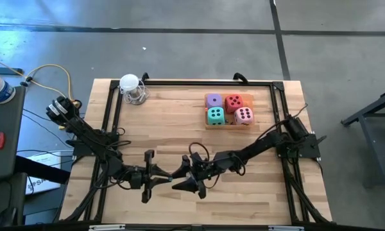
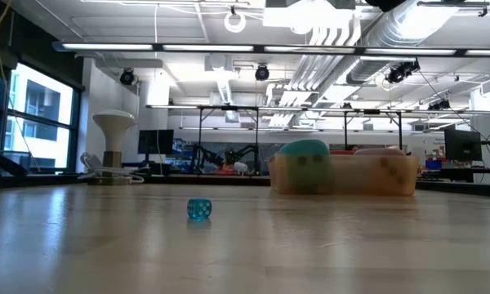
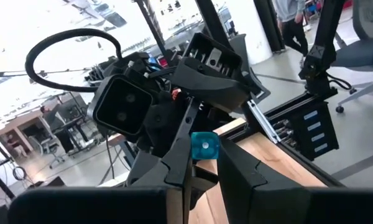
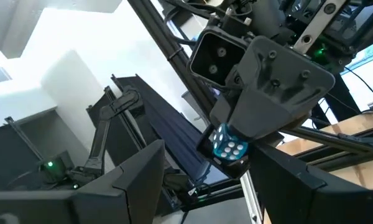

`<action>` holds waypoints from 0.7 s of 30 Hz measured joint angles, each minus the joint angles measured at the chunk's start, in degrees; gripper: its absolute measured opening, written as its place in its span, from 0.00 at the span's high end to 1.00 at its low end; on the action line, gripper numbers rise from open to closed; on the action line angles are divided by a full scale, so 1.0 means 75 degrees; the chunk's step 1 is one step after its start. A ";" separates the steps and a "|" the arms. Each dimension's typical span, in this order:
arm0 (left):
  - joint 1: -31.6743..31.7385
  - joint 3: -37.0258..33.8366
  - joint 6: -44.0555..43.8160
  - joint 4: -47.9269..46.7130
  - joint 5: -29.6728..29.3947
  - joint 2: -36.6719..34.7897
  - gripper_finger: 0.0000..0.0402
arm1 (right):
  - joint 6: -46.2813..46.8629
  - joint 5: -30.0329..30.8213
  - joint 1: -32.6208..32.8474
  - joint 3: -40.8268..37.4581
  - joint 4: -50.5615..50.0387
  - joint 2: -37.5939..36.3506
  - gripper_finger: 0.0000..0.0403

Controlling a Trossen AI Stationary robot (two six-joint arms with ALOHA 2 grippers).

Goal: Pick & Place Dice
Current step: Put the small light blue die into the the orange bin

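Dice (image 1: 228,109) sit together in a shallow tray (image 1: 229,126) at the far side of the counter (image 1: 179,122): purple (image 1: 213,101), red (image 1: 234,102), teal (image 1: 215,116) and pink (image 1: 244,116). In the low view the tray's cloudy wall blurs them.

Well away from the tray, at the near side, the two grippers meet tip to tip. The left gripper (image 1: 167,175) is clenched on a small blue cube (image 3: 204,146). The right gripper (image 1: 185,178) faces it with fingers spread, grasping nothing.

From above, this cube is mostly hidden between the fingers. The low view shows no arm, only a tiny blue piece (image 2: 198,210) on the counter before the tray. I cannot tell if it is the same cube.
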 joint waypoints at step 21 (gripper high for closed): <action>0.0000 0.0009 -0.0159 -0.0301 -0.0022 -0.0012 0.88 | -0.0207 0.0007 -0.0085 -0.0003 -0.0126 0.0000 0.85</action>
